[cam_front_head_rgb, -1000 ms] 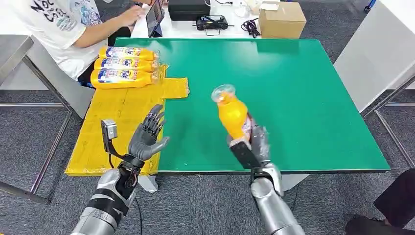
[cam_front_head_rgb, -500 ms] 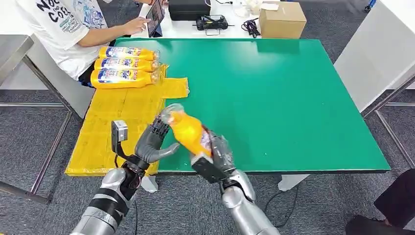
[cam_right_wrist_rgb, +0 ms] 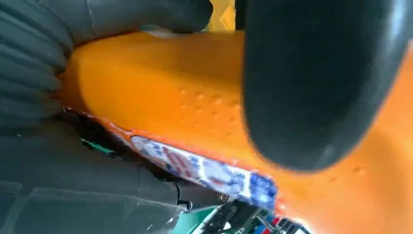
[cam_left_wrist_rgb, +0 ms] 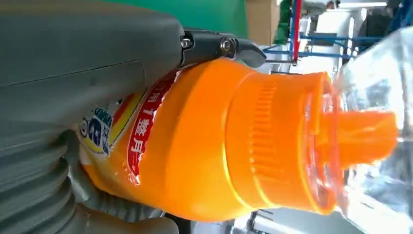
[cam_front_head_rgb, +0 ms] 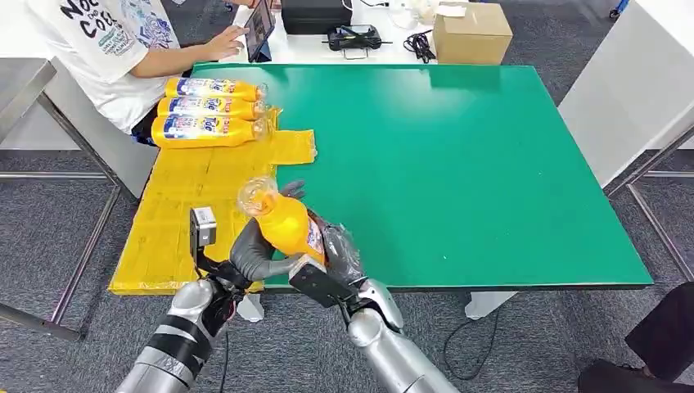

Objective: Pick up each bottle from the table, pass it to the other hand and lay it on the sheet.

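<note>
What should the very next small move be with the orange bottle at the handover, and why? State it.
Probably let the left hand close on the bottle. The left hand is still open at the orange bottle from the other side, so only the right hand holds it, and it hangs near the yellow sheet, where three bottles lie.

Orange bottle (cam_front_head_rgb: 284, 225) tilted, clear cap up, above the table's near edge.

The bottle (cam_front_head_rgb: 286, 228) hides part of the left hand (cam_front_head_rgb: 255, 252).

Green-topped table (cam_front_head_rgb: 491, 147) on grey carpet (cam_front_head_rgb: 49, 213), white desk (cam_front_head_rgb: 368, 51) behind it.
</note>
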You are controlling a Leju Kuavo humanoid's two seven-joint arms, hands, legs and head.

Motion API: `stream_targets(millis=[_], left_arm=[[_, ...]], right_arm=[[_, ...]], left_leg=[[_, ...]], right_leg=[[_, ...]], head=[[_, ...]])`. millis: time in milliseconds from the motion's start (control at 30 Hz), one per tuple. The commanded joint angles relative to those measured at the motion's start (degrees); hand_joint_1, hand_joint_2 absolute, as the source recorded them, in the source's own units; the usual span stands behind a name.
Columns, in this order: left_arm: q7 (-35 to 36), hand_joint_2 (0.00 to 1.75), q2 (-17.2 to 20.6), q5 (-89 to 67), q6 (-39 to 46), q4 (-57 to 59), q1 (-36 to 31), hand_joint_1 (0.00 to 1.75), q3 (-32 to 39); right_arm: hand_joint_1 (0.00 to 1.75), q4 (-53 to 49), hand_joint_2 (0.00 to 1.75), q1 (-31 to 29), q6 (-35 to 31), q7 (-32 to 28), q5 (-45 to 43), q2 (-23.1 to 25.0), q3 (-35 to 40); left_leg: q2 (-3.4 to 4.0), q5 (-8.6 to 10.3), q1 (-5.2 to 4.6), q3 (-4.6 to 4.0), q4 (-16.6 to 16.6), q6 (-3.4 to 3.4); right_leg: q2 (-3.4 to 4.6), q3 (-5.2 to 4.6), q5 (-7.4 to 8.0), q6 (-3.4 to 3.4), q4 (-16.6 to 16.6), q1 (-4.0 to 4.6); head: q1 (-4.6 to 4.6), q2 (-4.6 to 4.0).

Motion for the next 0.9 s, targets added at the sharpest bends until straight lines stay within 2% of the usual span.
stream_targets(millis=[33,100,133,333,367,400,433,467,500,900], left_arm=[[0.19,1.75,2.29,1.03,-2.68,-1.34,-1.22,0.0,-6.98],[0.3,1.75,2.37,0.99,-2.72,-1.31,-1.22,0.0,-7.13],[0.41,1.75,2.48,0.97,-2.79,-1.13,-1.25,0.0,-7.25],[0.47,1.75,2.62,0.7,-2.7,-0.82,-1.26,0.0,-7.6],[0.5,1.75,2.64,0.44,-2.38,-0.44,-1.34,0.14,-7.73],[0.57,1.75,2.52,0.31,-1.82,-0.13,-1.42,1.75,-7.62],[0.96,1.75,2.48,-0.07,-1.08,0.35,-1.6,1.75,-7.77],[1.54,1.75,2.42,-0.42,-0.2,1.45,-1.92,1.75,-7.8],[1.92,1.75,2.41,-0.55,0.11,1.77,-2.0,1.75,-7.84],[3.76,1.75,0.88,1.64,2.07,5.81,-2.37,1.75,-5.32]], right_arm=[[1.75,11.32,1.75,-5.03,1.62,2.04,1.93,2.34,8.41],[1.75,11.62,1.75,-5.1,1.64,2.01,1.82,2.42,8.48],[1.75,12.02,1.75,-5.12,1.62,1.97,1.77,2.45,8.62],[1.75,12.66,1.75,-5.28,2.04,1.96,1.84,2.54,9.1],[1.75,12.82,1.75,-5.29,2.01,2.03,1.9,2.66,9.27],[1.75,12.99,1.75,-5.33,1.85,2.08,1.81,2.7,9.31],[1.75,13.14,1.75,-5.33,1.78,2.16,1.72,2.67,9.47],[1.75,13.25,1.75,-5.19,1.66,2.33,1.53,2.69,9.63],[1.75,13.34,1.75,-5.15,1.53,2.41,1.48,2.69,9.64],[1.75,14.98,1.75,-4.9,0.78,3.03,1.08,2.48,10.13]], left_leg=[[0.11,-0.07,0.04,0.18,-0.02,-0.07],[0.14,-0.2,0.1,0.45,0.02,-0.12],[0.06,-0.08,0.07,0.23,-0.02,-0.06],[0.01,-0.04,0.07,0.14,-0.02,-0.05],[0.01,-0.16,0.1,0.35,0.02,-0.09],[-0.01,-0.11,0.1,0.26,0.01,-0.08],[-0.01,-0.06,0.08,0.15,0.0,-0.06],[0.04,-0.26,0.15,0.53,0.06,-0.13],[-0.04,-0.07,0.08,0.21,-0.01,-0.07],[-0.05,-0.07,0.1,0.21,-0.01,-0.07]], right_leg=[[0.09,0.13,-0.04,-0.1,-0.02,0.04],[0.12,0.41,-0.15,-0.19,-0.01,0.11],[0.05,0.19,-0.07,-0.1,-0.03,0.06],[0.0,0.11,-0.05,-0.08,-0.03,0.04],[-0.01,0.34,-0.17,-0.15,0.01,0.09],[-0.02,0.26,-0.12,-0.12,-0.01,0.08],[-0.02,0.14,-0.07,-0.09,-0.02,0.06],[0.02,0.52,-0.25,-0.22,0.03,0.14],[-0.05,0.2,-0.09,-0.11,-0.01,0.06],[-0.06,0.21,-0.1,-0.11,-0.04,0.08]], head=[[0.0,0.0],[-0.02,0.0],[-0.02,0.0],[-0.02,0.0],[-0.02,0.0],[0.0,0.0],[-0.02,0.0],[0.0,0.0],[-0.02,0.0],[0.02,0.0]])
